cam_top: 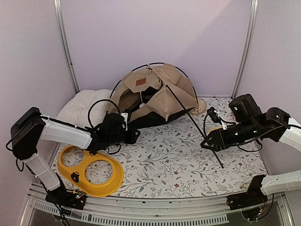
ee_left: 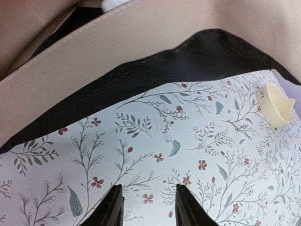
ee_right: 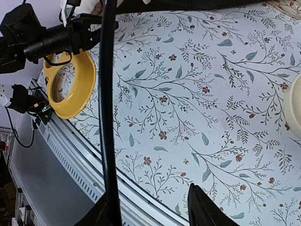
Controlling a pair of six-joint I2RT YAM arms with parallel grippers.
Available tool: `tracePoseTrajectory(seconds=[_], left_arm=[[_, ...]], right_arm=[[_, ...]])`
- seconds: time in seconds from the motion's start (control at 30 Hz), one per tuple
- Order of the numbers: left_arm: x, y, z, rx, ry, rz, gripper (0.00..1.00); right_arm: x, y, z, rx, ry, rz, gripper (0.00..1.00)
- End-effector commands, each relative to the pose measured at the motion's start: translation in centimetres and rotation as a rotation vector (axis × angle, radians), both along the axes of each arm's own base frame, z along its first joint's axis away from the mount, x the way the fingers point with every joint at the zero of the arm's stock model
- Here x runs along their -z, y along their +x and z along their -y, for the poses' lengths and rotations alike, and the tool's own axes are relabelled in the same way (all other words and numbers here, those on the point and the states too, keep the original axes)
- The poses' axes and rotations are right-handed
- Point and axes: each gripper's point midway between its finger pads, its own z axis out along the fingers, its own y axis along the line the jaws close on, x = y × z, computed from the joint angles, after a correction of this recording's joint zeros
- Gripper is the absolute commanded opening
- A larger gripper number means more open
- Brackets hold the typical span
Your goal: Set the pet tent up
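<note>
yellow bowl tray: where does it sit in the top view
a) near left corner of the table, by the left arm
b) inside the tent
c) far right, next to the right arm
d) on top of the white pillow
a: the yellow bowl tray lies flat at the near left corner of the table, just under the left arm, apart from the pet tent and the white pillow.
</note>
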Motion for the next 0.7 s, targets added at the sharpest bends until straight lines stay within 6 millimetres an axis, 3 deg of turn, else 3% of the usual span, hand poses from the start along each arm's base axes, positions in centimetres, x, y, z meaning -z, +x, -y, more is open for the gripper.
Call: tracePoseTrajectory(seconds=[0.0,0.2,0.3,0.47,0.57,0.67], left_arm=[[-5.4,-0.8,3.2,0.087,-0.120,0.107,0.39],[-12.3,-1.5,5.1,0.150,-0.303,0.191,0.43],[-13.9,-1.7,6.8,0.205,-0.374,0.164,0.41],[-12.2,-3.8,10.6,0.297,-0.474,0.041,0.33],[-11.3,-5.4,12.4,0.291,-0.353,0.134,0.35],[-10.6,-5.8,13.3,0.239,-0.271,0.240,0.38]], right_arm=[[-1.2,-0.6,1.2,0.008,-0.039,-0.002,0.50],[-1.9,-0.7,1.8,0.014,-0.059,0.007,0.42],[-2.2,-0.6,1.5,0.011,-0.049,0.013,0.39],[-2.3,-0.4,0.9,-0.005,-0.041,0.008,0.36],[-2.3,-0.3,0.7,-0.008,-0.033,0.012,0.35],[-2.2,-0.3,0.5,-0.011,-0.029,0.008,0.35]])
